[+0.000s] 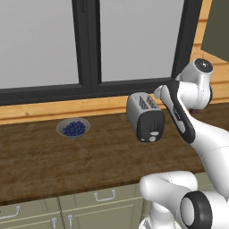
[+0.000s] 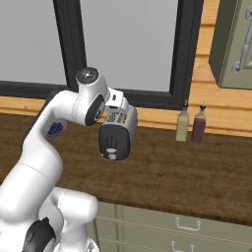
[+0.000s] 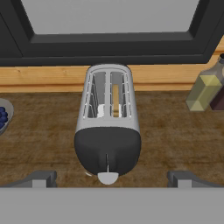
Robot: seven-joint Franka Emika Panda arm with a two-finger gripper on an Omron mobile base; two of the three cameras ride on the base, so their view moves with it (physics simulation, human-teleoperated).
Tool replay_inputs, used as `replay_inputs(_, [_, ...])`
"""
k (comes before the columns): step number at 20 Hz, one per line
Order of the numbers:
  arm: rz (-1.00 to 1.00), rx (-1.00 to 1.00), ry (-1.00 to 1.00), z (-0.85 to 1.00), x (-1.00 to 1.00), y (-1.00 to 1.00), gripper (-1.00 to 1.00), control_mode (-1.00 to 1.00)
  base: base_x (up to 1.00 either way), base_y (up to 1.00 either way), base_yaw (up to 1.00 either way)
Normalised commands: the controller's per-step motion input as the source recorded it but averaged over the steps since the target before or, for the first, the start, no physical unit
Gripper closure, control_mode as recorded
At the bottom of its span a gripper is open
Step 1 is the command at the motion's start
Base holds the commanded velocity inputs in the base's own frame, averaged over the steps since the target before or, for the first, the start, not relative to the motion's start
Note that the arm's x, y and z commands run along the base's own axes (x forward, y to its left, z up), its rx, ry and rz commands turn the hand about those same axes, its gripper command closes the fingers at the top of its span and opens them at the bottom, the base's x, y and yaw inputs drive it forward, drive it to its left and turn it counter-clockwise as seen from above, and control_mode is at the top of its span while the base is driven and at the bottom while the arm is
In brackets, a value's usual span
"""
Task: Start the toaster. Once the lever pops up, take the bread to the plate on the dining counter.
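Observation:
The silver-grey toaster (image 1: 145, 114) (image 2: 118, 130) (image 3: 108, 127) stands on the dark worktop (image 1: 67, 156) below the window, its black end face turned toward me. A tan slice of bread (image 3: 115, 99) sits upright in its right-hand slot. On the black face I see the vertical slot and the round silver knob (image 3: 107, 177) (image 1: 153, 139). The lever tab is too small to pick out. My gripper (image 3: 112, 179) hovers above the toaster's near end, open wide, with one fingertip on each side of it and touching nothing. The plate and the dining counter are out of view.
A grey bowl of blueberries (image 1: 73, 128) (image 2: 55, 129) sits left of the toaster. Two bottles (image 2: 182, 123) (image 2: 199, 124) stand against the wooden back ledge to its right. A wall cabinet (image 2: 231, 44) hangs at upper right, and handled drawers (image 1: 105, 195) run under the worktop.

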Motion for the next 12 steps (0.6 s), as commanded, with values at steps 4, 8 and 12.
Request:
replay_inputs(4, [0.00,0.00,0.00,0.00,0.00,0.00,-1.00,-1.00,0.00,0.00,0.00])
replay_inputs(8, [0.00,0.00,0.00,0.00,0.00,0.00,-1.00,-1.00,0.00,0.00,0.00])
replay_inputs(12, [0.00,0.00,0.00,0.00,0.00,0.00,-1.00,-1.00,0.00,0.00,0.00])
